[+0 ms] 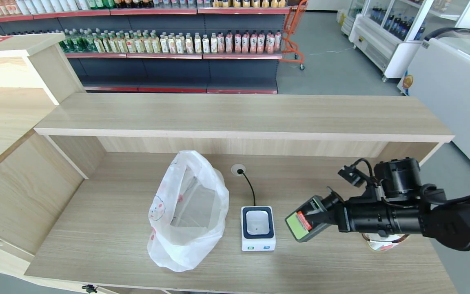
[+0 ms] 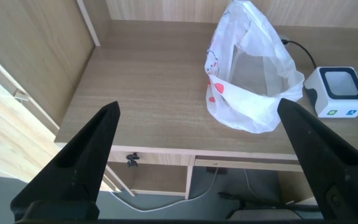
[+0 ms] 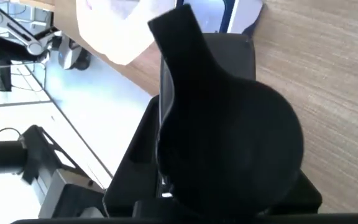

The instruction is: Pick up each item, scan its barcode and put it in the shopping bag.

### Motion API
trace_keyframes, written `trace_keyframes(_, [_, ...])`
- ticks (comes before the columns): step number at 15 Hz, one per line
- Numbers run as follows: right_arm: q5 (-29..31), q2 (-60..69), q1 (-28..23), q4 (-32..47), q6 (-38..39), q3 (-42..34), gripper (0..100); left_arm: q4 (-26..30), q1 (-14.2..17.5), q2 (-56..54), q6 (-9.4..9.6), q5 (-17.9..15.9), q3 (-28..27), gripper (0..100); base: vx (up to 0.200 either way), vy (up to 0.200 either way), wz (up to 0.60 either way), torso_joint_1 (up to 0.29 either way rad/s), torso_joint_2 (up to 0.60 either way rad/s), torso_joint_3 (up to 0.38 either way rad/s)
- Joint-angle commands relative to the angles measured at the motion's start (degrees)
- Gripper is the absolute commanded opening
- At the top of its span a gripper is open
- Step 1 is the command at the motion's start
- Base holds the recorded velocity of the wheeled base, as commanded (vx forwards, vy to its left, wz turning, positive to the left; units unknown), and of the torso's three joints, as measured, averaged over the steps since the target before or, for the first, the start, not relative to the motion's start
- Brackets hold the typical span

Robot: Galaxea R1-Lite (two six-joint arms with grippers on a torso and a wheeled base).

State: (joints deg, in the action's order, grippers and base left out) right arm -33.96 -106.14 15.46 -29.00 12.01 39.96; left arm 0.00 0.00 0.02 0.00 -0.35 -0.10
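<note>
Grips 1 dark box (image 1: 300, 224), green-and-red label, in right gripper (image 1: 322, 212), fingers closed on it, above counter (image 1: 341, 265) at 3 o'clock of scanner (image 1: 258, 228). Holds left gripper (image 2: 197, 106) spread wide and empty over counter's near edge. Finds shopping bag (image 1: 188, 212) standing open at 9 o'clock of scanner, just beside it.

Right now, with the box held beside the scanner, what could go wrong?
1. The box in the right gripper hangs beside the scanner, not over its window; the scan may miss.
2. The shopping bag is limp, its mouth leaning; the box could snag the rim and fold it.
3. The right arm hangs over a round container; dropping lower may knock it.
</note>
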Motion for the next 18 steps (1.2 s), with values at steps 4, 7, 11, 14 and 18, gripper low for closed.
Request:
trace_keyframes(4, [4.87,-8.47,6.78,-2.81,3.9,5.65,0,-0.09,0.0,-0.02,0.0,0.0,0.01,100,0.0,0.0,0.0,0.0,0.0,0.0])
trace_keyframes(7, [7.77,-10.58,7.75,-2.9,3.9,7.06,0,0.0,0.0,-0.02,0.0,0.0,0.01,100,0.0,0.0,0.0,0.0,0.0,0.0])
trace_keyframes(11, [8.12,-13.12,8.98,-5.1,3.9,7.41,0,0.0,0.0,-0.02,0.0,0.0,0.01,100,0.0,0.0,0.0,0.0,0.0,0.0])
trace_keyframes(14, [8.74,-16.2,10.12,-8.18,3.99,9.17,0,0.0,0.0,-0.02,0.0,0.0,0.01,100,0.0,0.0,0.0,0.0,0.0,0.0])
trace_keyframes(18, [11.46,-19.19,11.7,-9.23,3.72,10.66,0,0.0,0.0,-0.02,0.0,0.0,0.01,100,0.0,0.0,0.0,0.0,0.0,0.0])
